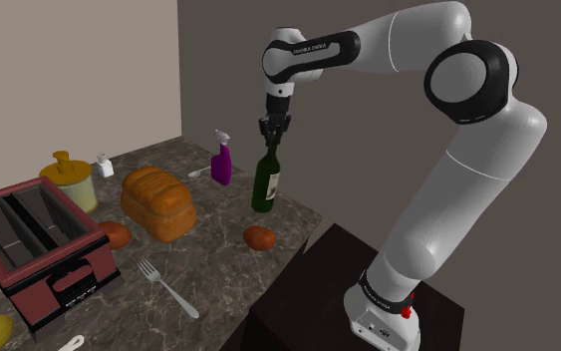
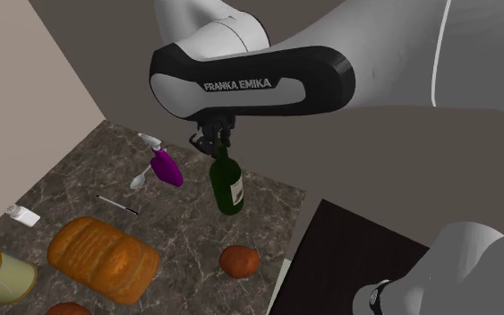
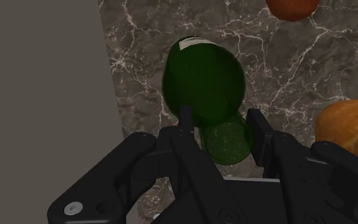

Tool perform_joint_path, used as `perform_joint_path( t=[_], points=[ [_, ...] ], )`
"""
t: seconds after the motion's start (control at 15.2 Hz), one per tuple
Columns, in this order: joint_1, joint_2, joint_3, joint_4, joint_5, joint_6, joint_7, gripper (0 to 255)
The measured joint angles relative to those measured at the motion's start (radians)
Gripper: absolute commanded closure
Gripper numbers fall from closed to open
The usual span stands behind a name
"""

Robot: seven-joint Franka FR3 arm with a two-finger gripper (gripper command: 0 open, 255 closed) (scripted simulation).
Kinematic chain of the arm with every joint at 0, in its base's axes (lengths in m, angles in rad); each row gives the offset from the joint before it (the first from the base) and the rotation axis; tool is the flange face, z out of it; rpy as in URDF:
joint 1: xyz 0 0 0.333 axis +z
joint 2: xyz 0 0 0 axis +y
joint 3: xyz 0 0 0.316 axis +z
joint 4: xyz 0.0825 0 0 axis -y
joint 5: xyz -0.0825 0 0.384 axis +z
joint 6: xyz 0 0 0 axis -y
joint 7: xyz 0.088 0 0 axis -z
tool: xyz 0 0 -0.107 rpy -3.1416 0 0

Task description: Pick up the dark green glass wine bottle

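Observation:
The dark green wine bottle [image 1: 264, 184] with a white label is upright near the counter's right edge in the shoulder view. Its base looks level with the dark marble counter [image 1: 208, 249]. My black gripper [image 1: 273, 133] comes straight down onto the bottle's top. In the wrist view the gripper [image 3: 222, 130] has one finger on each side of the bottle neck [image 3: 227, 141], and they clasp it, with the bottle's body [image 3: 203, 79] below. The second exterior view shows the bottle [image 2: 227, 186] standing under the gripper [image 2: 216, 143].
A purple spray bottle [image 1: 221, 160] and a spoon lie just left of the wine bottle. A bread loaf [image 1: 157, 200], a red toaster [image 1: 34, 244], a fork [image 1: 166, 287], a yellow pot [image 1: 71, 179] and a brown roll [image 1: 259, 237] share the counter. Walls stand close behind.

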Motion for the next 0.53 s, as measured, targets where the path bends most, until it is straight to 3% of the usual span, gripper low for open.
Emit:
perform_joint_path(
  t=[0.53],
  points=[
    [0.001, -0.014, 0.001, 0.089, -0.001, -0.103, 0.002, 255]
  ],
)
